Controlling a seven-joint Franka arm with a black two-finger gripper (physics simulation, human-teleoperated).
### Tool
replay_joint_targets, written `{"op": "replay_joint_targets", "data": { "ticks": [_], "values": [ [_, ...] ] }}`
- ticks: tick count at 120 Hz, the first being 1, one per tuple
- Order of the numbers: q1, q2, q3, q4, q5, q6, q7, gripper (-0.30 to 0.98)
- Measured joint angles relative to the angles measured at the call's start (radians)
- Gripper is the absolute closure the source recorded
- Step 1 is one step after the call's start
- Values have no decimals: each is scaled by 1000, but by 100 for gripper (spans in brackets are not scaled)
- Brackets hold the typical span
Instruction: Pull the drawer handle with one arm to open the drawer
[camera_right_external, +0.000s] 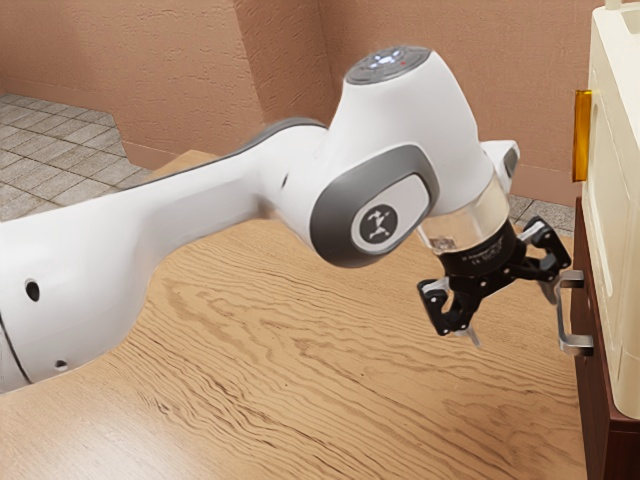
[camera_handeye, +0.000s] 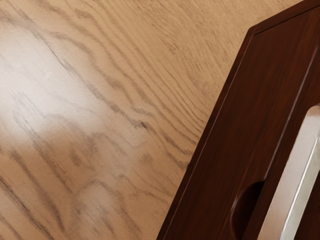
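Silvery handle (camera_right_external: 575, 345) fronts the dark wooden drawer (camera_right_external: 593, 317).

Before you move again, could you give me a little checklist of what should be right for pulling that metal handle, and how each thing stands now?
1. Gripper open, ready to take the handle: ok, its fingers stand well apart.
2. Nothing else held: ok, the gap between the fingers is empty.
3. Handle in sight: ok, it shows in both views.
4. Handle between the fingers: not ok, it lies beyond the finger nearest the dark wooden front.
5. That finger free of the handle: cannot tell, they look very close.
6. Handle gripped for pulling: not ok, the fingers aren't closed on it.
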Motion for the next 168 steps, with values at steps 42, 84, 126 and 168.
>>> {"op": "replay_joint_targets", "data": {
  "ticks": [42,84,126,168],
  "values": [
    [3,47,-1,31,0,34,56,0],
    [4,91,-2,59,0,55,86,2],
    [3,86,-1,47,0,65,99,33],
    [12,75,1,33,45,66,110,54]
  ]
}}
